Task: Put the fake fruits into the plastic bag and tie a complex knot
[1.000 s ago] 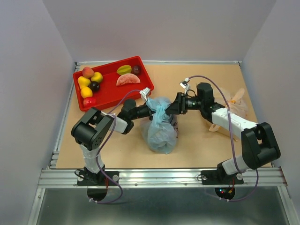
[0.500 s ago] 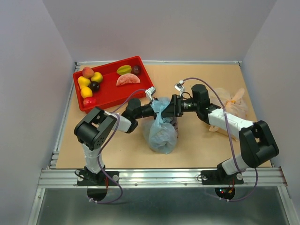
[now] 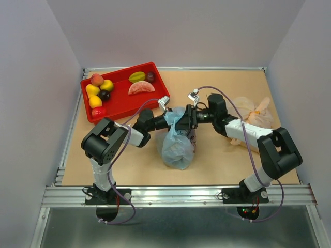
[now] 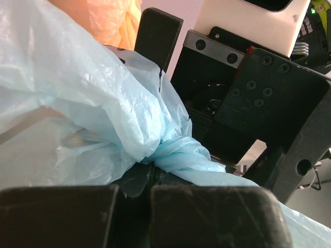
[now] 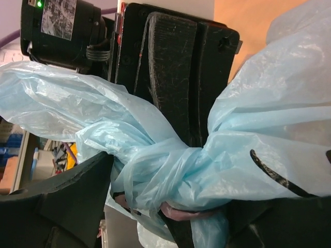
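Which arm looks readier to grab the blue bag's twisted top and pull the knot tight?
Right, likely. The right gripper stands open with the knot between its jaws, so it need only close. The left gripper is clamped on the plastic bag's film.

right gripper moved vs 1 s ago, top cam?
Yes. The right gripper has shifted left, closer to the red tray, and now sits at the top of the plastic bag.

One tray (image 3: 123,102). On it: one peach (image 3: 96,79), three yellow lumps (image 3: 107,84), two plums (image 3: 104,95), one red piece (image 3: 99,111), one starfruit (image 3: 136,77), one melon slice (image 3: 141,88). Two bags: one blue bag (image 3: 177,147), one orange bag (image 3: 253,113). Two arms (image 3: 111,142).
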Tool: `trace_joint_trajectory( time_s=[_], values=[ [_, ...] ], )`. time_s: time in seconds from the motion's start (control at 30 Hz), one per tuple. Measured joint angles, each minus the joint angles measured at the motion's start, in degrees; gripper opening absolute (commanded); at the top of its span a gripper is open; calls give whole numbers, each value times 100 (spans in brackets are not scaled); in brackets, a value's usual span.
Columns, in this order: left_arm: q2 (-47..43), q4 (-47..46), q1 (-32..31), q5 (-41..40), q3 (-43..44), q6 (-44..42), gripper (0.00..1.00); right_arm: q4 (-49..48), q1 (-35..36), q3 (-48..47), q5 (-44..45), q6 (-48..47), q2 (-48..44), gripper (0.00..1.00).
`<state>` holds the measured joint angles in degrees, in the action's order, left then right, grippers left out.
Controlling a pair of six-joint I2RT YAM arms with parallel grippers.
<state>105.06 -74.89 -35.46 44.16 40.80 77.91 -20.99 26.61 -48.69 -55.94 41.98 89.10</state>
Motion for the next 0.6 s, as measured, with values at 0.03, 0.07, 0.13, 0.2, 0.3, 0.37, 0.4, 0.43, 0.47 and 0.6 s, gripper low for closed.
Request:
trace_joint_trajectory(
  time_s=[0.03, 0.07, 0.13, 0.2, 0.3, 0.37, 0.4, 0.43, 0.47, 0.6],
  values=[
    [0, 0, 0, 35, 0, -42, 0, -15, 4, -7, -68, -28, 28, 91],
    [0, 4, -9, 63, 0, -127, 0, 31, 15, -24, -157, -142, 68, 92],
    [0, 55, -50, 105, -15, -256, 0, 271, 87, -133, -304, -409, 138, 94],
    [0, 59, -63, 111, -46, -339, 0, 492, 101, -225, -422, -625, 168, 95],
    [2, 107, -111, 160, -70, -444, 0, 680, 111, -238, -614, -754, 212, 96],
    [13, 164, -120, 210, -85, -507, 0, 737, 111, -249, -706, -756, 275, 95],
    [22, 192, -120, 240, -94, -546, 0, 756, 111, -273, -765, -774, 339, 95],
    [33, 225, -120, 269, -94, -592, 0, 767, 114, -291, -798, -772, 378, 95],
    [35, 243, -120, 289, -94, -616, 0, 767, 111, -313, -861, -767, 426, 95],
    [37, 232, -120, 363, -105, -809, 0, 905, 109, -400, -988, -831, 470, 100]
  ],
)
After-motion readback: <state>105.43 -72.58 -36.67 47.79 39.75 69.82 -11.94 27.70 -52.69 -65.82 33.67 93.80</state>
